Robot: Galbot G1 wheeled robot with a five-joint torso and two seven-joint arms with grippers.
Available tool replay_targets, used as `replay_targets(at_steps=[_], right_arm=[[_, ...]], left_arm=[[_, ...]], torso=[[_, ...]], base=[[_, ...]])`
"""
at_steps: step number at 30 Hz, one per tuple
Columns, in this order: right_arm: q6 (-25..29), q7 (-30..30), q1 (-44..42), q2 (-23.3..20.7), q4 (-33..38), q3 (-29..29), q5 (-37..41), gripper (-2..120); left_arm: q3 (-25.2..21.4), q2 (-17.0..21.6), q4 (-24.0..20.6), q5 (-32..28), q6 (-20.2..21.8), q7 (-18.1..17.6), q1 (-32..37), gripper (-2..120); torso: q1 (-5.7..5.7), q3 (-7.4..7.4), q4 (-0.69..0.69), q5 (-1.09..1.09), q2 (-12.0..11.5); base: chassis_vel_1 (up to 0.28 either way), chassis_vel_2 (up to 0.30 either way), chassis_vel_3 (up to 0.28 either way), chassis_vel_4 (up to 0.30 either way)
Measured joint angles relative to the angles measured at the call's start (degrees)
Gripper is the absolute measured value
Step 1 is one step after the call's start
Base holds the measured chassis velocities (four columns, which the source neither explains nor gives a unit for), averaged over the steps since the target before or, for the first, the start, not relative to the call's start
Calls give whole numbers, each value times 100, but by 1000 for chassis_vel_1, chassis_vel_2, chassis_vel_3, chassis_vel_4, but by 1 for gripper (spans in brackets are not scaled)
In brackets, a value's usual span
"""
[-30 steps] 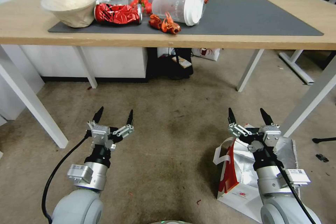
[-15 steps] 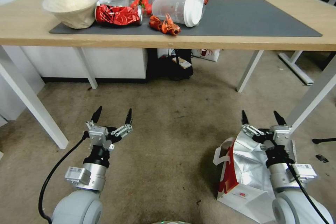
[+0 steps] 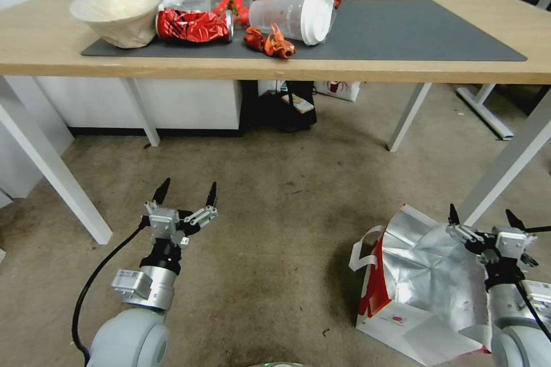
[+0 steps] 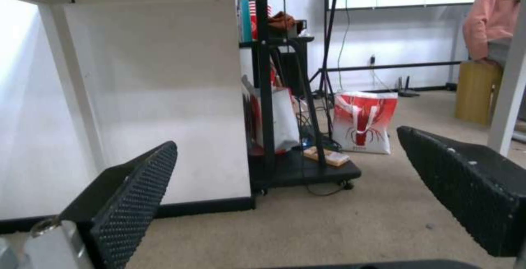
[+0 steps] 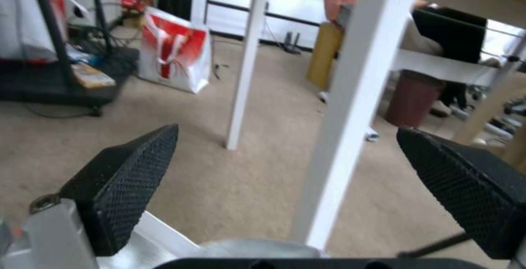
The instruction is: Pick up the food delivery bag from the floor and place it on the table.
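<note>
1. The left end effector (image 3: pixel 185 196) hovers low over bare floor (image 3: pixel 275 241), fingers spread wide and holding nothing
2. The tabletop (image 3: pixel 402 71) carries a bowl (image 3: pixel 115 16), a crushed red can (image 3: pixel 192 24) and a tipped cup (image 3: pixel 295 14) at its left end; the right half of its grey mat (image 3: pixel 413 28) is bare
3. The food delivery bag (image 3: pixel 422 292) sits on the floor near the table's right legs, not yet lifted: judged, the task has barely begun
4. Its foil-lined mouth opens upward and away from the robot, its long axis seemingly running toward the table
5. The right end effector (image 3: pixel 483 221) hangs over the bag's far right corner, fingers wide apart, gripping nothing
</note>
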Motion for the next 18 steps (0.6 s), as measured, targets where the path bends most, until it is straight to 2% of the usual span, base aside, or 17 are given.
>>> replay_targets(at_steps=[18], right_arm=[[132,-74,411,-102,-1248,257,162,100]], left_arm=[[29,15,101,33,1,-29,-17,100]], torso=[[1,0,-1,-1,6]], base=[[0,0,0,0]])
